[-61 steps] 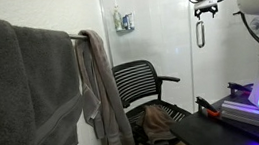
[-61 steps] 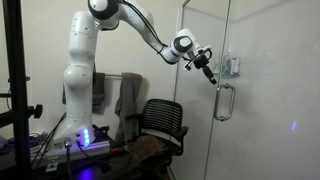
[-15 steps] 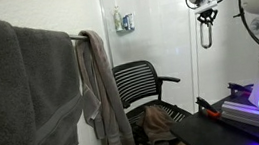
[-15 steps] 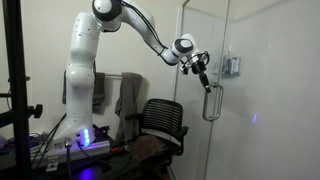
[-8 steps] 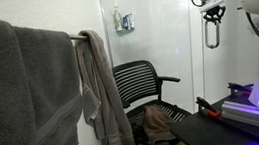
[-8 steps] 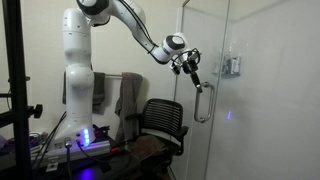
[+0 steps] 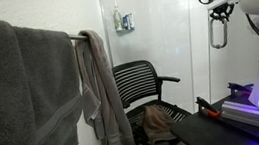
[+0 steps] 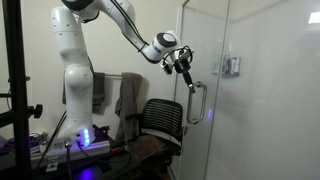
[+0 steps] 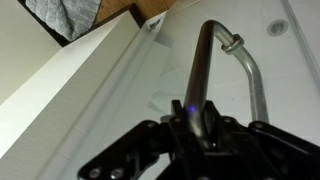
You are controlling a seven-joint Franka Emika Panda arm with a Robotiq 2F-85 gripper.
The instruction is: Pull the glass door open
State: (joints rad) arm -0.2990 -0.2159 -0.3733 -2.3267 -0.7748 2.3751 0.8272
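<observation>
The glass door (image 8: pixel 208 140) is a tall clear panel, swung partly out from its frame. Its short silver loop handle (image 8: pixel 195 102) (image 7: pixel 219 32) hangs vertically near the door's free edge. My gripper (image 8: pixel 185 72) (image 7: pixel 222 10) is shut on the top of the handle in both exterior views. In the wrist view the metal handle (image 9: pixel 202 70) runs up from between the black fingers of my gripper (image 9: pixel 196 125), with the clear door (image 9: pixel 125 100) behind it.
The white shower wall carries a small shelf of bottles. A black office chair (image 8: pixel 160 120) (image 7: pixel 143 86) stands close below the door. Grey towels (image 7: pixel 25 86) (image 8: pixel 128 95) hang nearby. The robot's white base (image 8: pixel 73 133) and a black pole (image 8: pixel 14 90) stand beside them.
The gripper, still shut on the handle, has drawn it away from the frame, and the door has swung further open over the last second.
</observation>
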